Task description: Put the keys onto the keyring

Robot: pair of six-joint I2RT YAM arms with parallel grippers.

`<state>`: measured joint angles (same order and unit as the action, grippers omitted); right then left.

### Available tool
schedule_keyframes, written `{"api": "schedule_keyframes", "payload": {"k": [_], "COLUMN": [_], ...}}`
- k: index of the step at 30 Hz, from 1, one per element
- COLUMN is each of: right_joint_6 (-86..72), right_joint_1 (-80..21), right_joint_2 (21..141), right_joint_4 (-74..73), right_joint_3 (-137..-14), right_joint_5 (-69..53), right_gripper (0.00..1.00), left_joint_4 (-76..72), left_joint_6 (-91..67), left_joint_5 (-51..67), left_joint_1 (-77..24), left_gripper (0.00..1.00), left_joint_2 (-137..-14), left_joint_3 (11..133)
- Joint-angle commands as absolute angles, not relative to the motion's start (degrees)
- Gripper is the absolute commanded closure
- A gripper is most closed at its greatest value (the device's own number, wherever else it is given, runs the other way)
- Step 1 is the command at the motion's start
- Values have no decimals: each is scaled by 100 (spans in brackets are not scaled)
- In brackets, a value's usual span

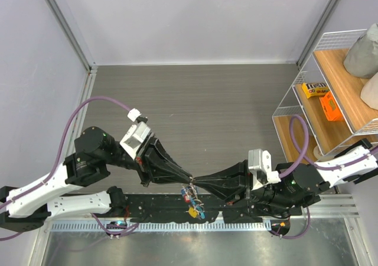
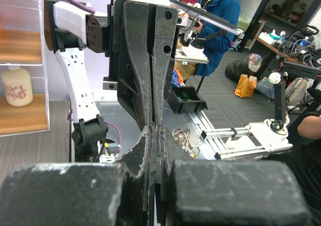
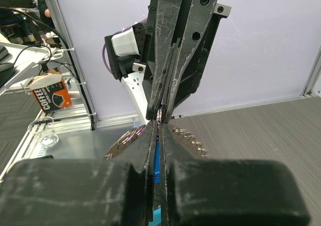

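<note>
My left gripper (image 1: 190,180) and right gripper (image 1: 198,182) meet tip to tip above the table's near edge, both shut. A bunch of keys (image 1: 192,205) with blue, red and yellow tags dangles just below the meeting tips. In the right wrist view the keyring (image 3: 193,138) shows as a silvery jagged loop on both sides of my right gripper (image 3: 158,123), and a blue key head (image 3: 157,158) shows through the slit between its fingers. The left gripper (image 2: 154,130) is closed flat at the ring's top; the bunch of keys (image 2: 183,137) hangs just beyond its tips.
A wire shelf (image 1: 307,80) with orange boxes and grey lumps stands at the right. A black rail (image 1: 153,210) and a ribbed strip (image 1: 82,225) run along the near edge, with a metal sheet (image 1: 195,248) in front. Walls close in the left and back.
</note>
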<state>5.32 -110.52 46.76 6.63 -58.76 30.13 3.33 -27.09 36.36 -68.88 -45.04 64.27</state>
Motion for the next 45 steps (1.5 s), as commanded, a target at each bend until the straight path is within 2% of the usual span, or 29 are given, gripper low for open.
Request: {"api": "schedule_keyframes", "payload": {"k": [1,4,8,13,29,45], "right_joint_6": [624,545,404,211,-1045,-1837], "right_joint_1": [-11065,-11065,-11065,-11065,-11022,-10749], "right_joint_2": [4720,4807,4930,5036,5713,5915], "right_joint_4": [396,-226,-859,-1449,-3602,-3823], "right_joint_3": [-6239,-6503,-6925,-7355,-8929,-8947], "right_joint_5": [3076,3111,3217,3147,2962,2795], "right_gripper": [94,94,94,94,95,94], "left_joint_4": [122,404,755,1150,2206,2303], "left_joint_6": [-2821,-2883,-2883,-2848,-2733,-2637], "left_joint_5": [3525,3481,3305,3024,3243,3559], "left_joint_1": [-6873,-6882,-6873,-6873,-6882,-6882], "left_gripper": [98,80,67,57,55,65], "left_joint_2": [-4368,-4359,-4184,-3955,-4350,-4518], "left_joint_3": [6618,6653,6610,6469,6882,6996]}}
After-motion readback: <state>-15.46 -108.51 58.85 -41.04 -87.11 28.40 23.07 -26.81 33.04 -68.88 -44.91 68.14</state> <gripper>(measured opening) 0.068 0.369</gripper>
